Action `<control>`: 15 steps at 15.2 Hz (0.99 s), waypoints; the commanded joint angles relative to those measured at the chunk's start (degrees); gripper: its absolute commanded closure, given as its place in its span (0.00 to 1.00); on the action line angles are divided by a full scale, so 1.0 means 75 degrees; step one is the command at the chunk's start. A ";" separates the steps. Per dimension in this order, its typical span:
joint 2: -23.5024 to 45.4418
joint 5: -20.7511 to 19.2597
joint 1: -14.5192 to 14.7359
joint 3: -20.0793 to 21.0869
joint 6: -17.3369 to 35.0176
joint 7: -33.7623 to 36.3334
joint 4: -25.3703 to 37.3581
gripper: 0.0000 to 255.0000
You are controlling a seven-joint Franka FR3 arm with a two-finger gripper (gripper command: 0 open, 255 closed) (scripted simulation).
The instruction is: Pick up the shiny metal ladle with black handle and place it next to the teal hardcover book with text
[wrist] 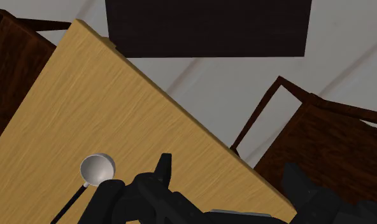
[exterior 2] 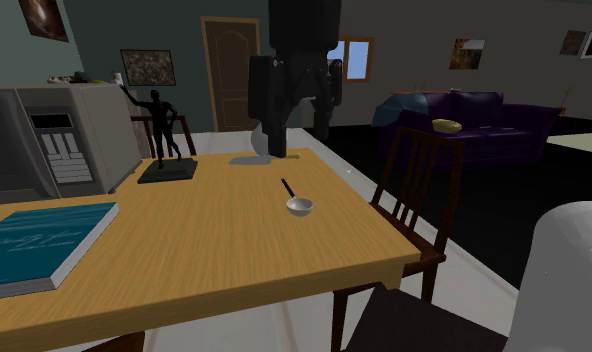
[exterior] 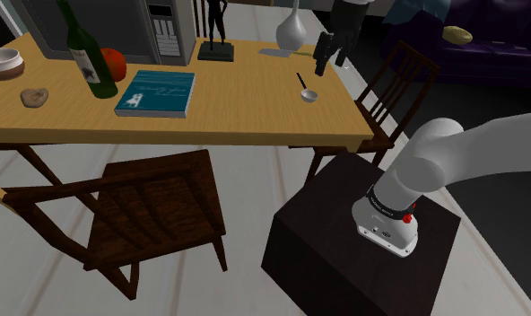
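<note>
The pincer (exterior 2: pixel 300 135) hangs released, spread to straddle the ladle (exterior 2: pixel 297 203) lying untouched on the desk (exterior 2: pixel 204 260) below it.

Wooden table (exterior: pixel 255 126) carries a teal book (exterior: pixel 156 92); from it, in the shoulder view: ladle (exterior: pixel 307 90) at 3 o'clock, green bottle (exterior: pixel 87 54) at 10, white vase (exterior: pixel 291 31) at 2, bowl (exterior: pixel 2 63) at 9

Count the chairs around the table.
3. One chair at the table's long near side, one at its end by the ladle, one's back behind the statue. Others may be hidden.
</note>
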 commanded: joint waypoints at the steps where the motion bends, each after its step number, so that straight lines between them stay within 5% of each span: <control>1: 0.0000 0.0000 0.0000 0.0000 0.0000 0.0000 0.0000 0.00; 15: 0.2815 -0.0289 -0.0999 -0.0920 0.2957 0.0274 0.0174 0.00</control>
